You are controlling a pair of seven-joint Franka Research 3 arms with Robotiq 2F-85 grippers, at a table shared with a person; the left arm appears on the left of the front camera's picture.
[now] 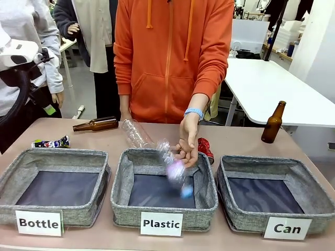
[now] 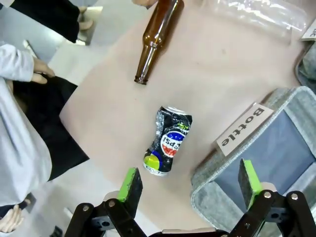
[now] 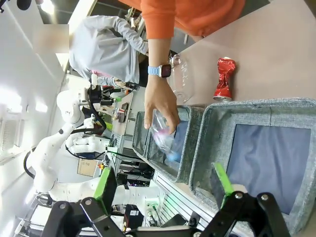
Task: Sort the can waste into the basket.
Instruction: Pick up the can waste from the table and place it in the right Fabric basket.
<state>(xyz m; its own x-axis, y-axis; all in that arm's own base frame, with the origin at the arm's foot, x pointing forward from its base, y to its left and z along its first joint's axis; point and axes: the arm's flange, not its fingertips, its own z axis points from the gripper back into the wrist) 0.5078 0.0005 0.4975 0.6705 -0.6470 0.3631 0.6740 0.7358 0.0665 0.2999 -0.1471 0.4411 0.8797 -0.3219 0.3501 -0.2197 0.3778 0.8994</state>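
Tan table (image 1: 235,140) in a crowded workroom, Can basket (image 1: 261,161) sitting at its right, left gripper (image 2: 189,177) and right gripper (image 3: 163,177) gaping empty.

Three grey fabric baskets stand in a row on a table (image 1: 238,140): the Bottle basket (image 1: 63,152) left, the Plastic basket (image 1: 119,183) middle, the Can basket (image 1: 261,160) right. A person (image 1: 167,63) in an orange hoodie holds a hand (image 1: 187,146) over the Plastic basket, a blurred clear bottle (image 1: 175,170) just below it. A crushed red can (image 1: 205,149) lies behind that basket, beside the hand; a dark can (image 1: 51,143) lies behind the Bottle basket
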